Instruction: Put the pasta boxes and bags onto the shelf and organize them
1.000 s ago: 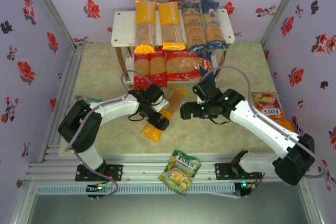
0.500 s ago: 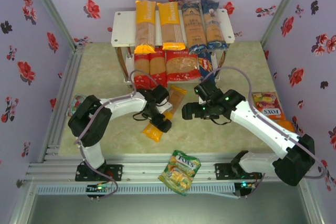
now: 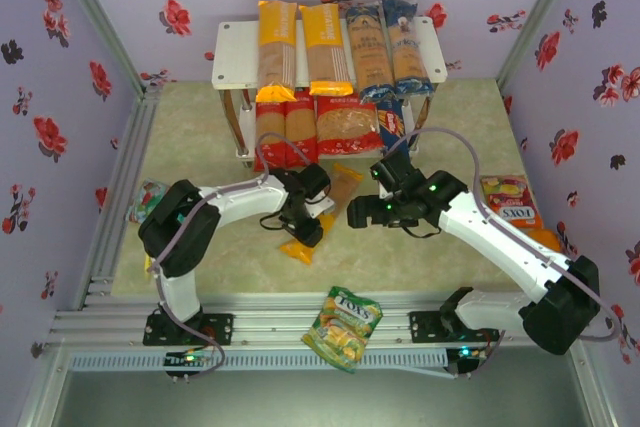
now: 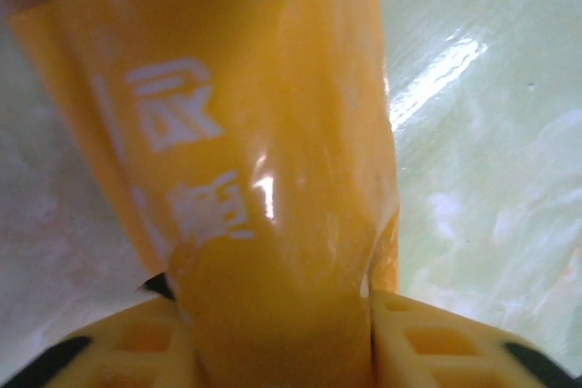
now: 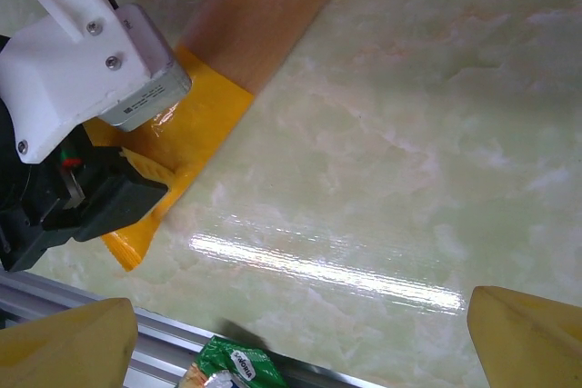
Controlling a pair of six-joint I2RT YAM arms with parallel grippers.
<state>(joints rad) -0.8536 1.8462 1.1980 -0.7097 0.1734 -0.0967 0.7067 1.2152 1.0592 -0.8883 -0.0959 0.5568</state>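
Note:
A yellow spaghetti bag (image 3: 337, 187) lies slanted on the table in front of the shelf (image 3: 232, 47). My left gripper (image 3: 305, 215) is closing on its lower part. In the left wrist view the bag (image 4: 245, 134) is between the yellow fingers (image 4: 436, 343) of that gripper (image 4: 273, 324). My right gripper (image 3: 360, 213) hovers open just right of the bag, its fingertips (image 5: 532, 338) wide apart over bare table. The shelf's top board holds two yellow packs (image 3: 278, 42) and two dark-blue packs (image 3: 385, 45). Red bags (image 3: 285, 129), a wider red bag (image 3: 347, 125) and a dark-blue box (image 3: 393, 122) stand on the lower board.
A green-yellow snack bag (image 3: 343, 325) lies on the front metal rail, its edge also in the right wrist view (image 5: 227, 370). A red-yellow FOXS bag (image 3: 508, 202) lies at the right wall. A small packet (image 3: 148, 197) sits at the left edge. Flowered walls close in three sides.
My left gripper slid right along the yellow spaghetti bag and went from wide open to closing on it. The left elbow swung right. The right arm stayed put.

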